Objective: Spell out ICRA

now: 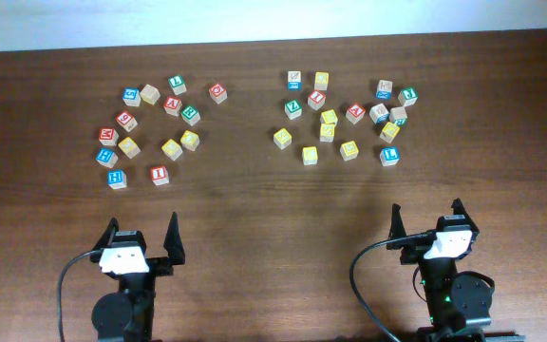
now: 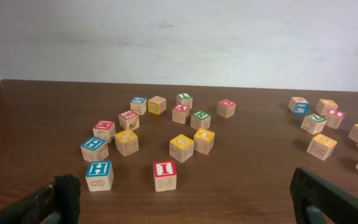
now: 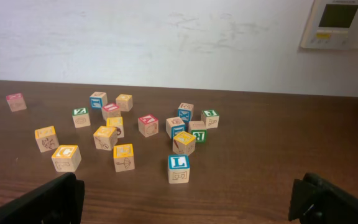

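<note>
Wooden letter blocks lie in two loose groups on the brown table. A red I block sits at the near edge of the left group, straight ahead in the left wrist view. A yellow C block sits at the near left of the right group and also shows in the right wrist view. Other letters are too small to read surely. My left gripper is open and empty, well short of the left group. My right gripper is open and empty, short of the right group.
A blue H block lies left of the I block. A blue L block is the nearest block to my right gripper. A bare strip of table separates both groups from the grippers. A white wall stands behind the table.
</note>
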Controlling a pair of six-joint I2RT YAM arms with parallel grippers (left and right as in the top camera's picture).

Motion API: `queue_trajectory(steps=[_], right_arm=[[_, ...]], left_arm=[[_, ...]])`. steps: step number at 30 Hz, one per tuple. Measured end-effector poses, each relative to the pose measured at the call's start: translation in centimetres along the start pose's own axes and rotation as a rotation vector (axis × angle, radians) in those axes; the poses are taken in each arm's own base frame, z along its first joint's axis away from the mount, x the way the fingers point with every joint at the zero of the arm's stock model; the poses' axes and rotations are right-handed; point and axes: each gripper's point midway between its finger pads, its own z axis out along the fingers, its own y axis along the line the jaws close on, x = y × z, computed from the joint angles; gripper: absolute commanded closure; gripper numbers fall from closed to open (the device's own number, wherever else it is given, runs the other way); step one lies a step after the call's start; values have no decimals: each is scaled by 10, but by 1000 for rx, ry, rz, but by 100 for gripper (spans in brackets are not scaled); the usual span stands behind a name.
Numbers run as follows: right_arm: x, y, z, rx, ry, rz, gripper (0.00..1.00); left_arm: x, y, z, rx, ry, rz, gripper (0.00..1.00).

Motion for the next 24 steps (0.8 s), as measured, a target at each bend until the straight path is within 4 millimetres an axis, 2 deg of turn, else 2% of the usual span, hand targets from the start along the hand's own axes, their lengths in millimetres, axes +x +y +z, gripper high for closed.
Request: queue_trajectory(steps=[8, 10, 13, 15, 16, 17, 18, 19, 21, 22, 24], right_arm=[[0, 0, 0, 0, 0, 0, 1], [0, 0, 0, 0, 0, 1, 2], [0, 0, 0, 0, 0, 1, 1], [0, 0, 0, 0, 0, 0, 2], [0, 0, 0, 0, 0, 0, 2], [0, 0, 0, 0, 0, 1, 2], [0, 0, 0, 0, 1, 0, 2], [0, 0, 0, 0, 0, 0, 2], [0, 0, 0, 0, 1, 0, 2], [0, 0, 0, 0, 1, 0, 2], [0, 0, 0, 0, 1, 0, 2]], left_arm=[[0, 0, 0, 0, 0, 0, 1], [-1, -7, 0, 38, -4, -31, 1], [-5, -69, -14, 412, 33, -229, 1], [-6, -96, -29, 588, 71, -291, 1], [-16, -107, -37, 671, 48, -311, 1], [-34, -111, -42, 713, -22, -305, 1], [-70, -116, -56, 777, -170, -278, 1], [-96, -119, -71, 822, -287, -249, 1], [-121, -117, -80, 818, -359, -257, 1], [-128, -113, -79, 792, -354, -277, 1], [-157, -108, -80, 735, -352, -271, 1]])
